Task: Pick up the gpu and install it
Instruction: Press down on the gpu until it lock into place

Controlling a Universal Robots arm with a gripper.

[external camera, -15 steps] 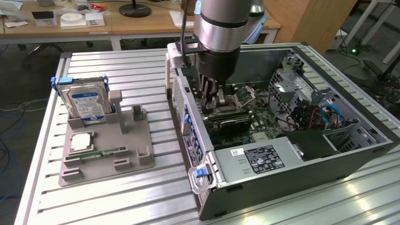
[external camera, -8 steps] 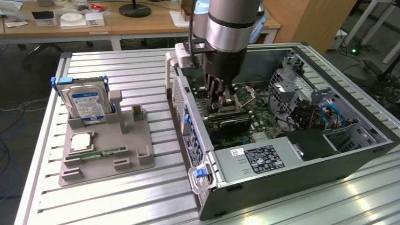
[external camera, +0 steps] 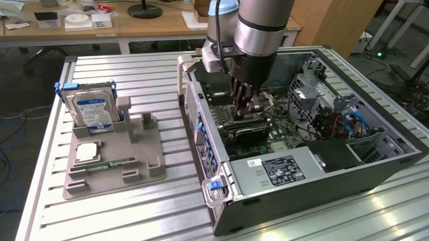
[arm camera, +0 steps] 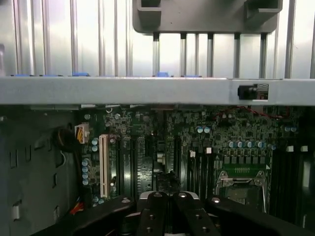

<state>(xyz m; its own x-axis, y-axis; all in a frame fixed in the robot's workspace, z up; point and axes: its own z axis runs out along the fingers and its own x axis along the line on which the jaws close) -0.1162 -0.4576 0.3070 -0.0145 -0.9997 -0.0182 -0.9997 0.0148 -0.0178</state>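
Gripper shut, empty, inside steel case; flat black gpu just below it on green motherboard; ribbed metal table.

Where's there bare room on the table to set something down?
Free: slatted table in front of the grey fixture tray, and the strip between the tray and the open computer case. Crowded: inside the case, where the gripper sits on the gpu.

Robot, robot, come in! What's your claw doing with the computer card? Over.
Gripper shut, down inside the open computer case. Gpu below it, on the motherboard. Whether it's seated, can't tell. Over.
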